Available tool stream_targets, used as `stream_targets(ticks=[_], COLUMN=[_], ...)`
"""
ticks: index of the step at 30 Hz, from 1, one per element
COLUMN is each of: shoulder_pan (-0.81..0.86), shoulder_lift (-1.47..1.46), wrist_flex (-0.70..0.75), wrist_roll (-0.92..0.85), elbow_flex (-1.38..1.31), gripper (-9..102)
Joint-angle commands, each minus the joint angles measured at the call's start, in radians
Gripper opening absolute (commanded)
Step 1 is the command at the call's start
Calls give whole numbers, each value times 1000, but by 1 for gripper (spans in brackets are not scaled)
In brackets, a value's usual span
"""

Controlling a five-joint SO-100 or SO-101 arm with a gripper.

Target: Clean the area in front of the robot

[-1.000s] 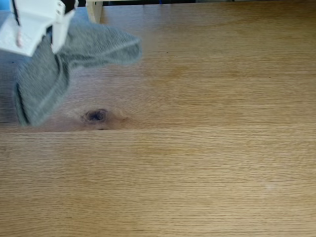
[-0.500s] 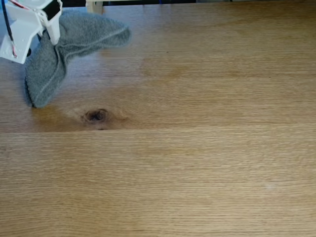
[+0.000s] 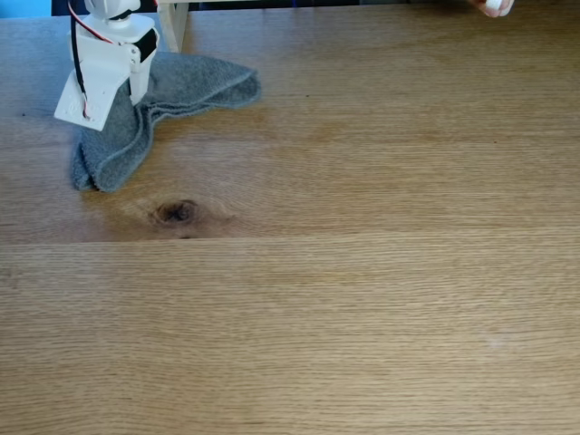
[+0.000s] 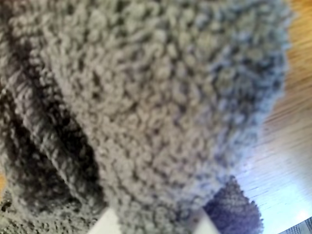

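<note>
Up in the far left corner of the worktop, in the fixed view, the slim white plastic arm with its black servo block and red and black wires [image 3: 107, 59] comes down from the top edge and leans over a crumpled grey terry cloth [image 3: 159, 100]. The gripper [image 3: 122, 95] is pressed down into the cloth, its tips sunk among the folds, so whether the jaws are parted or pinching the fabric cannot be told from here. The wrist view doesn't settle it either: grey loops [image 4: 156, 107] fill nearly the whole picture, with only two pale gripper tips peeking in at the bottom edge and a slice of bright wood [image 4: 292, 161] at the right.

The cloth lies on the wood in two lobes, one running right along the far edge, one drooping toward the near side, its lowest hem just short of a small dark knot [image 3: 176, 212]. A pale wooden post [image 3: 172, 23] stands right behind the cloth at the far edge.

The broad light-brown oak worktop [image 3: 362, 299] stretches bare across the middle, the whole right side and the near edge, plank seam running left to right
</note>
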Motion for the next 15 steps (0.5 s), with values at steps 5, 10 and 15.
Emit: stream_targets(ticks=[5, 10, 15], shoulder_pan=[-40, -84, -304], shoulder_lift=[259, 457, 630], wrist_flex=[-78, 3, 195], wrist_roll=[0, 31, 153], elbow_flex=[32, 29, 37], gripper=[31, 26, 11])
